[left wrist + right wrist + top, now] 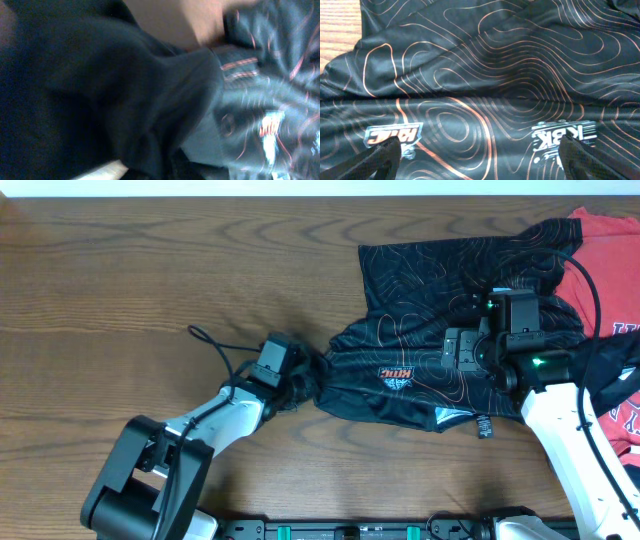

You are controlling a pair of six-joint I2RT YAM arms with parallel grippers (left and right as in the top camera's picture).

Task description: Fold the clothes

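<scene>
Left wrist view: blurred shirt [150, 100] folds hide the left claw [308, 372].

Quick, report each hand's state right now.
Left hand: closed on the bunched edge of the black sports shirt.
Right hand: open above the shirt, holding nothing.

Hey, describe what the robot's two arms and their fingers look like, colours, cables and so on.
Both the left arm and right arm have white shells with black joints. Thin black cables loop along each. The wrist ends are boxy and black, with small green lights on the right one. Its fingers are black and blunt.
</scene>
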